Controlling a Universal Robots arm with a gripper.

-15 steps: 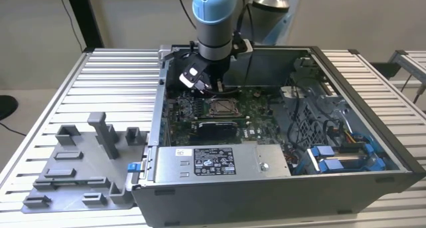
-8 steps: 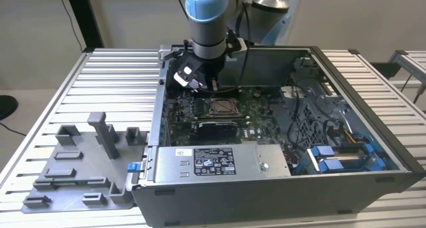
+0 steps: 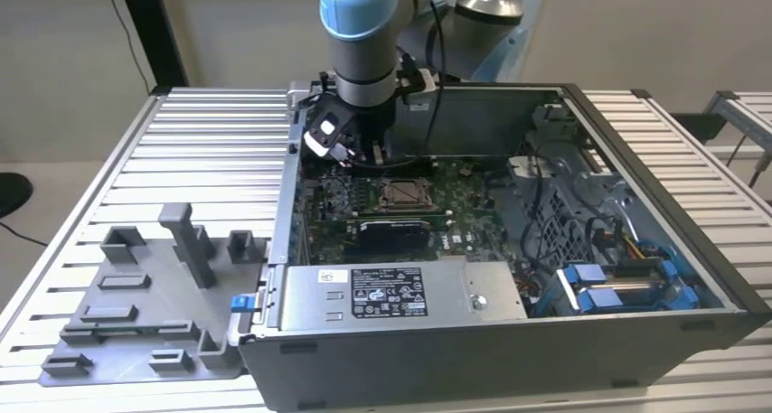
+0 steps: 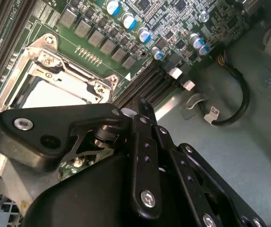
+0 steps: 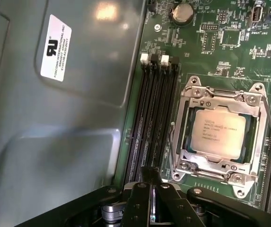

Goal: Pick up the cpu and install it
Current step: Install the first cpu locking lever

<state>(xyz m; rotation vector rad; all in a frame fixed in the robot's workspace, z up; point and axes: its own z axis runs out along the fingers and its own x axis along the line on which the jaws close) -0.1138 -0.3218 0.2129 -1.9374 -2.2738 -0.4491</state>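
The cpu point(image 5: 219, 134), a silvery square chip, lies flat inside the motherboard socket, with the metal socket frame point(image 5: 220, 94) around its edges. It shows as a pale square point(image 4: 50, 97) in the second wrist view and as a small square point(image 3: 404, 193) mid-board in the exterior view. My gripper point(image 5: 152, 174) hangs above the board just beside the socket, over the memory slots point(image 5: 154, 118), apart from the chip. Its black fingers point(image 4: 142, 111) stand together, shut, with nothing between them.
The open computer case point(image 3: 675, 336) lies on a slatted metal table point(image 3: 193, 151). A grey power supply box point(image 3: 386, 291) sits at the case's front, blue drive brackets point(image 3: 603, 286) and cables at the exterior view's right. A grey fixture tray point(image 3: 145, 314) rests left of the case.
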